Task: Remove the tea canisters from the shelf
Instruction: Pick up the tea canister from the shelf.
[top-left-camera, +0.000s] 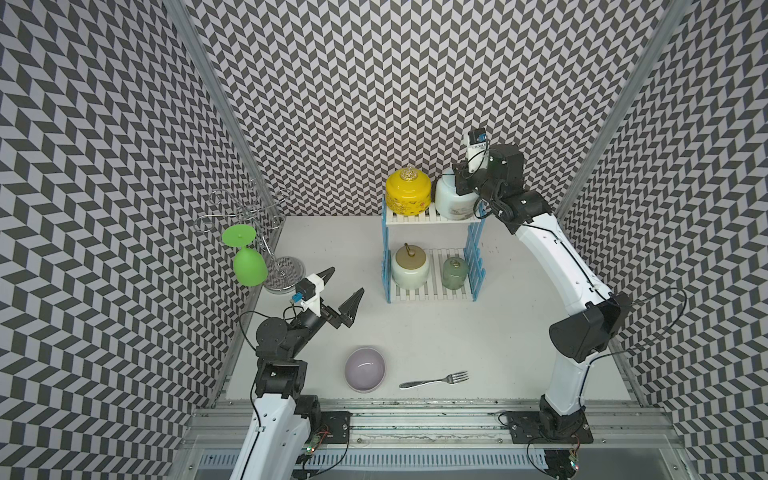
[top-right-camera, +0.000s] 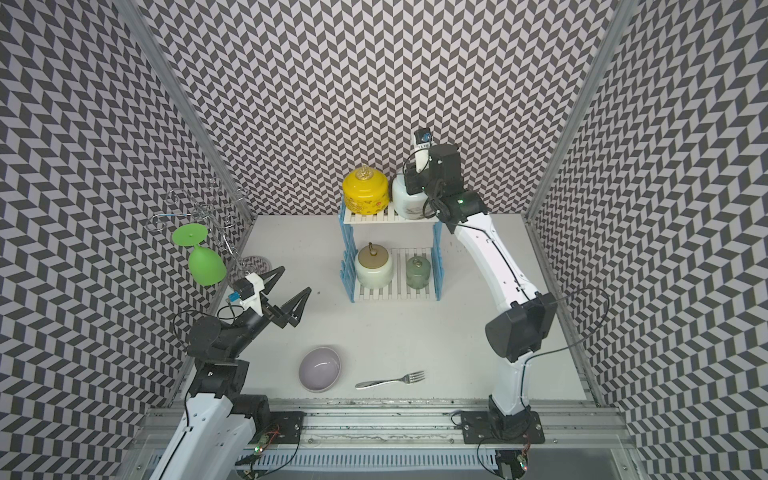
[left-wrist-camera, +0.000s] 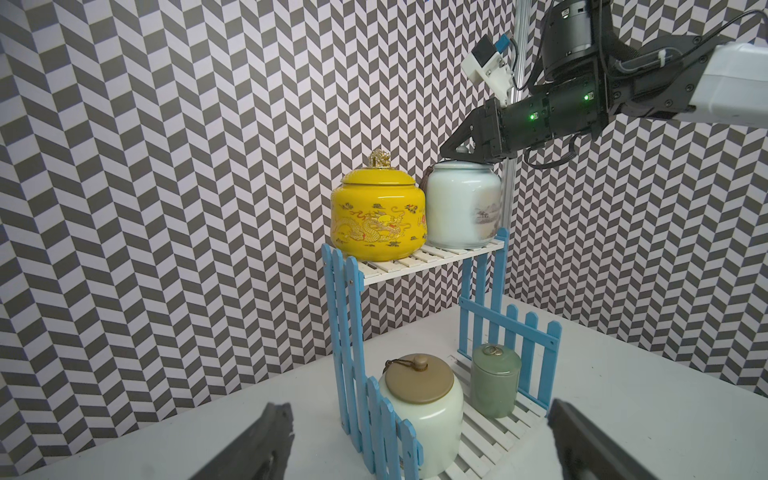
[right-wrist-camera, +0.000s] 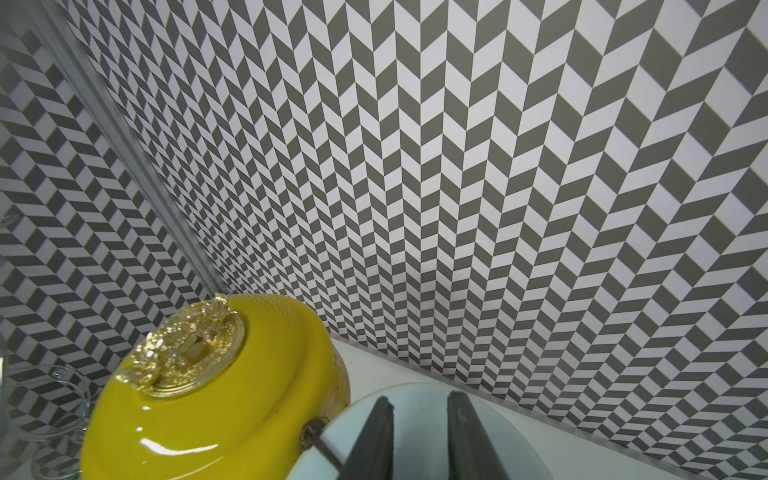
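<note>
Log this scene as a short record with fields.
shelf top tier: yellow canister, pale blue-white canister
shelf bottom tier: cream canister with tan lid, grey-green canister
right gripper: jaws closing around pale blue-white canister's lid knob
left gripper: open, holding nothing, apart from shelf
table: lilac bowl, fork
wire stand: green goblet hanging upside down

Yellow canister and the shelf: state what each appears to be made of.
Yellow canister: probably glazed ceramic; glossy, with sharp highlights and a painted dragon. Its knob looks gold-finished metal or plating. Shelf: likely painted wood or plastic; matte white slats, light-blue picket sides, no sheen to decide it.
</note>
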